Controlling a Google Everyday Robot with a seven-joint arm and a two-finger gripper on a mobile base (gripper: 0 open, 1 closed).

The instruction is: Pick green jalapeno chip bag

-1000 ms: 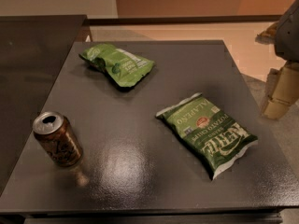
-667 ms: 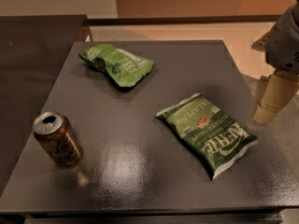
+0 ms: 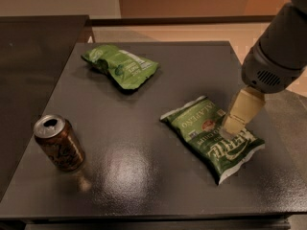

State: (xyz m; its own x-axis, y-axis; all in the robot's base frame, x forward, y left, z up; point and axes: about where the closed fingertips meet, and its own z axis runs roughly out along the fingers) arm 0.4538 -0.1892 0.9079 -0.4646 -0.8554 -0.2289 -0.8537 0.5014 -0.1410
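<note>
The green jalapeno chip bag (image 3: 211,137) lies flat on the dark table (image 3: 144,109), right of centre, with white "JALAPENO" and "KETTLE" lettering and a small red logo. My gripper (image 3: 236,121) comes in from the upper right on a grey arm. Its cream-coloured fingers hang directly over the bag's right half, with the tip well above the bag's surface. Only one cream finger shape shows from this angle.
A lighter lime-green bag (image 3: 121,66) lies at the table's back left. An opened brown soda can (image 3: 58,142) stands near the front left edge. A second dark surface (image 3: 33,56) adjoins on the left. Tan floor lies beyond the right edge.
My gripper has moved left and down from beside the table's right edge to over the jalapeno bag. The bags and the can have not moved.
</note>
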